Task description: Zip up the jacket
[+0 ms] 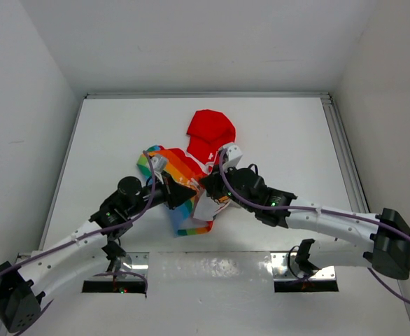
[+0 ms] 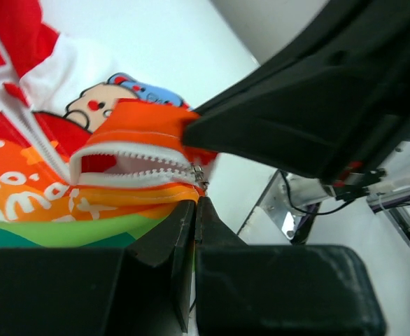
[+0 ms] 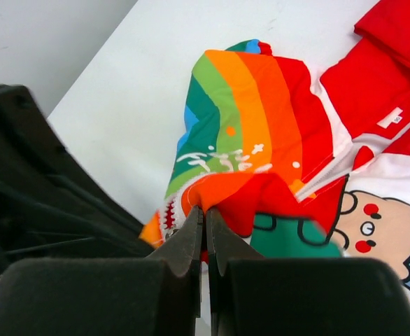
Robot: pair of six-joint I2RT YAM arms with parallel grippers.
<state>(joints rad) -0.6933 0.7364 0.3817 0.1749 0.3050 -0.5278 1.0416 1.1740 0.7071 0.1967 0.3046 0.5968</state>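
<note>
Item: jacket (image 1: 203,150), mid-table (image 1: 121,126), red hood far. Left wrist view alone shows parted zipper teeth (image 2: 131,155). The left gripper (image 2: 195,207) is pinched closed on the jacket at their end. The right gripper (image 3: 205,217) is clamped on the orange hem. Both arms angle inward and meet over the jacket.

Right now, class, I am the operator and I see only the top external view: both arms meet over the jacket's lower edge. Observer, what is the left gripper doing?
Observer: The left gripper is shut. It appears to pinch the hem of the jacket directly under the zipper slider.
Operator: Is the zip closed?
Observer: No. Above the slider the white zipper teeth bow apart in an open loop.
Operator: And the right gripper?
Observer: The right gripper is shut on a bunched red-orange fold of the jacket, near the printed cartoon face.
</note>
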